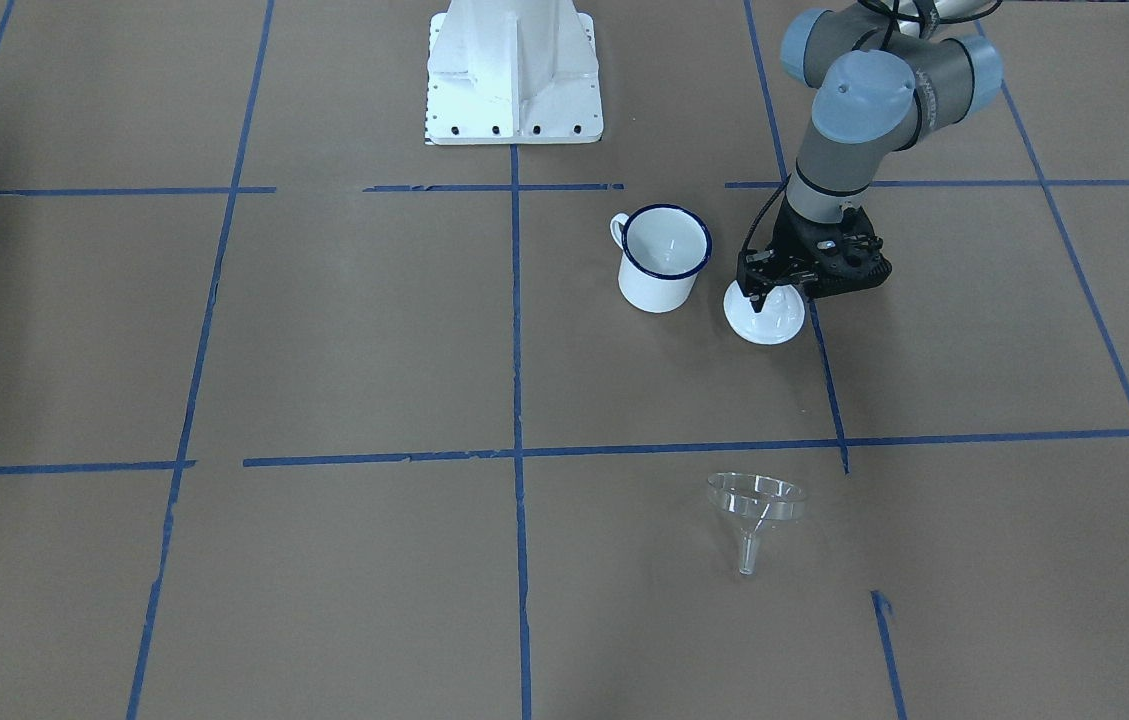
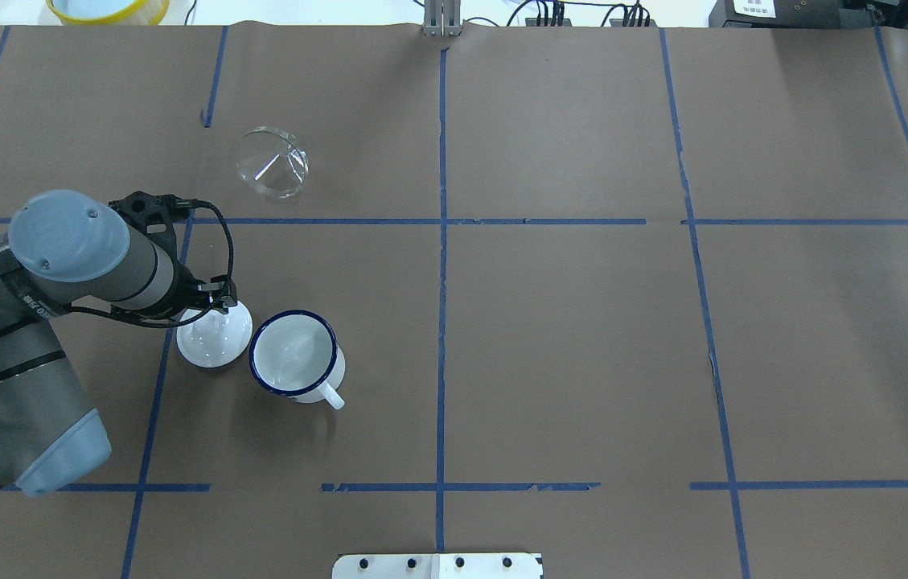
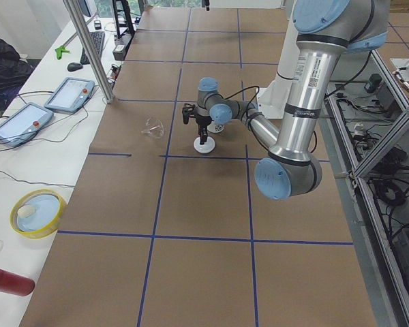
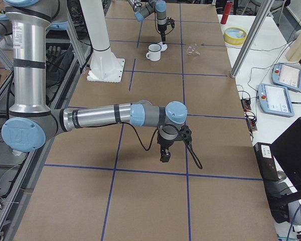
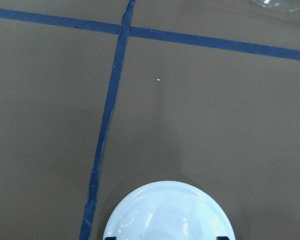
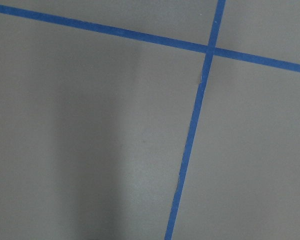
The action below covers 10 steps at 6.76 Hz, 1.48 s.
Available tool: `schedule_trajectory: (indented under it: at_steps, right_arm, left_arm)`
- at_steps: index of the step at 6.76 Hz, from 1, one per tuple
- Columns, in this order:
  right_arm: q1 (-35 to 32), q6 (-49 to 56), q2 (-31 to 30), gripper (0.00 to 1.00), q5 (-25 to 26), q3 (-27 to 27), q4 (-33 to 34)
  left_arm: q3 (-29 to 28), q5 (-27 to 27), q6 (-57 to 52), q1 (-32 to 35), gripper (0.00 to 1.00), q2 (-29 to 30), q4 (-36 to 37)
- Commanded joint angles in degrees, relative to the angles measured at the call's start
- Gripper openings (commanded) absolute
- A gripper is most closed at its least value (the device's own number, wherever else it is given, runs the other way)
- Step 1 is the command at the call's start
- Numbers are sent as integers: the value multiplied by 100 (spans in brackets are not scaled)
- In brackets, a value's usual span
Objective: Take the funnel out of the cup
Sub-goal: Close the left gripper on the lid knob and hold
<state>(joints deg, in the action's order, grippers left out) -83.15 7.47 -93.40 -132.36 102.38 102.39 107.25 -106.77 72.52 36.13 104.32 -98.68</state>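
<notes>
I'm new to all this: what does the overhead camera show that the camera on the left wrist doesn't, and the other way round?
Only the overhead view shows the cup, standing empty, the left arm reaching in beside it, and the whole funnel lying on its side, apart from the cup. Only the left wrist view gives a close look at the white lid; it adds no new object. Both show the lid, some of the funnel's rim, and blue tape on brown paper.

Clear funnel (image 1: 756, 505) well apart from cup (image 1: 662, 258)
</notes>
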Motion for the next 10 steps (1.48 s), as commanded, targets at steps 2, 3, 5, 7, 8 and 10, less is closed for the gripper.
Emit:
schedule_trajectory:
  at_steps: [2,3,5,7,8,10]
  right_arm:
    - [0,0,6,100,0,1,0]
    - [0,0,-3,100,0,1,0]
    - [0,0,-3,100,0,-8,0]
    - [0,0,-3,100,0,1,0]
    - [0,0,-3,100,0,1,0]
    - [0,0,-3,100,0,1,0]
  left_arm:
    - [-46,-10,-1,0,72,9,-11]
    - [-108,-10,-1,0,72,9,-116]
    - [-135,-36,8,0,72,9,-240]
    - [-126,-36,8,0,71,1,-240]
    - [-117,-36,8,0,71,-8,-240]
    - [-108,-36,8,-9,70,-17,-240]
